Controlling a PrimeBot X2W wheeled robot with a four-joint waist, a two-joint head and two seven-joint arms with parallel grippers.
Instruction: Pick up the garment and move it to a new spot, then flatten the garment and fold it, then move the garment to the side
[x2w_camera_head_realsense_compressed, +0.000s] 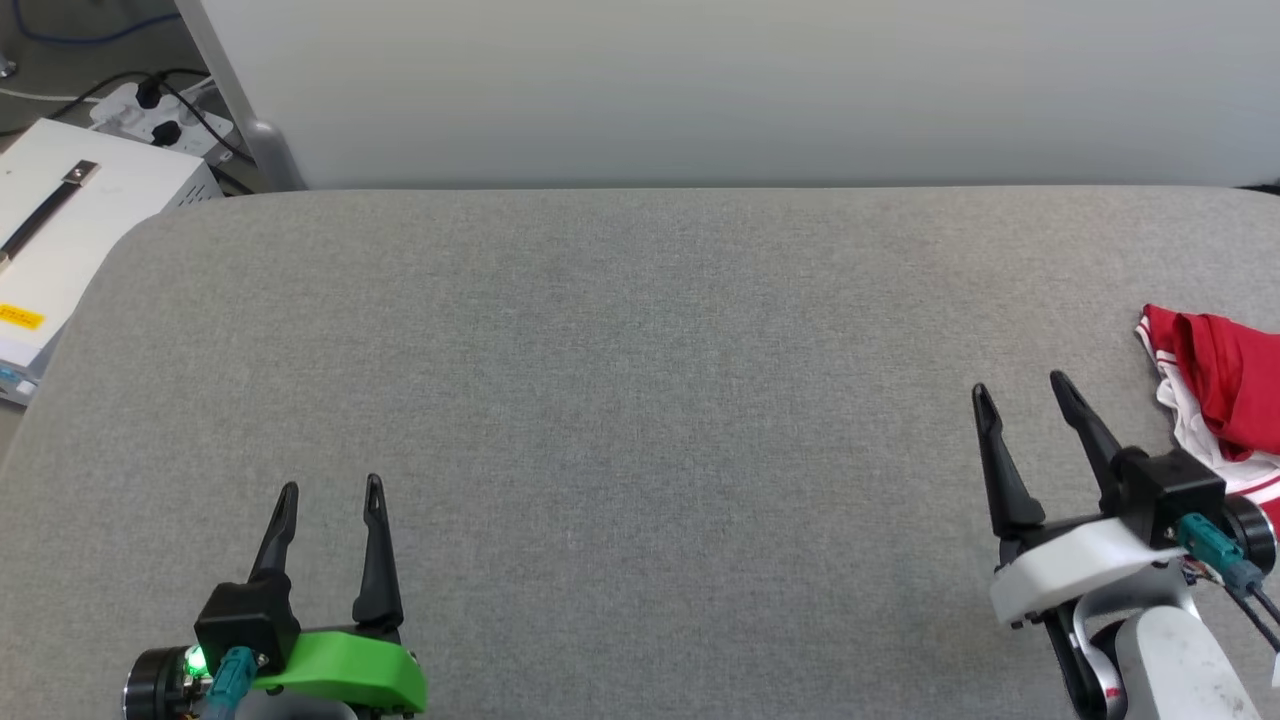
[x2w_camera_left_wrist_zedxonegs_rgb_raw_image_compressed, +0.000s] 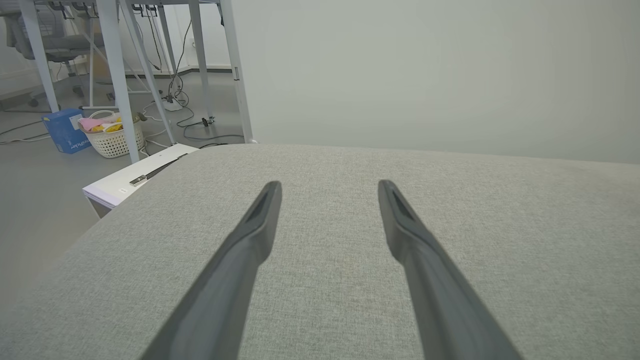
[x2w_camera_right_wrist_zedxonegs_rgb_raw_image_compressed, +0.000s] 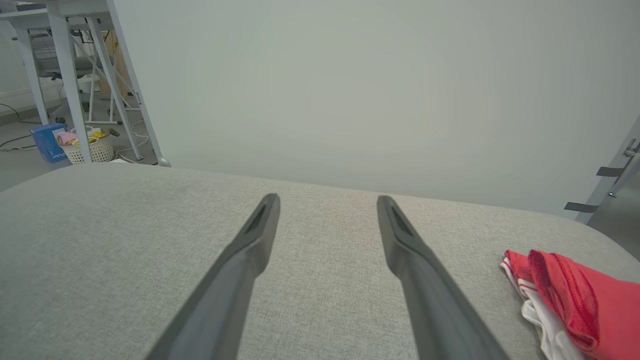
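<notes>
The garment (x2w_camera_head_realsense_compressed: 1225, 390), red with white and striped trim, lies loosely folded at the right edge of the grey padded table (x2w_camera_head_realsense_compressed: 640, 400); the picture edge cuts part of it off. It also shows at the lower right of the right wrist view as a folded garment (x2w_camera_right_wrist_zedxonegs_rgb_raw_image_compressed: 575, 300). My right gripper (x2w_camera_head_realsense_compressed: 1022, 390) stands open just left of it, apart from the cloth, with nothing between its fingers. At the lower left my left gripper (x2w_camera_head_realsense_compressed: 331, 487) is open and empty, far from the garment. Both wrist views show spread fingers, the left gripper (x2w_camera_left_wrist_zedxonegs_rgb_raw_image_compressed: 327, 186) and the right gripper (x2w_camera_right_wrist_zedxonegs_rgb_raw_image_compressed: 327, 200), over bare grey fabric.
A pale wall panel (x2w_camera_head_realsense_compressed: 740, 90) runs along the table's far edge. A white box (x2w_camera_head_realsense_compressed: 70, 220) and a power strip with cables (x2w_camera_head_realsense_compressed: 150, 115) sit past the table's left corner. On the floor beyond stand table legs (x2w_camera_left_wrist_zedxonegs_rgb_raw_image_compressed: 115, 75), a laundry basket (x2w_camera_left_wrist_zedxonegs_rgb_raw_image_compressed: 111, 135) and a blue box (x2w_camera_left_wrist_zedxonegs_rgb_raw_image_compressed: 62, 131).
</notes>
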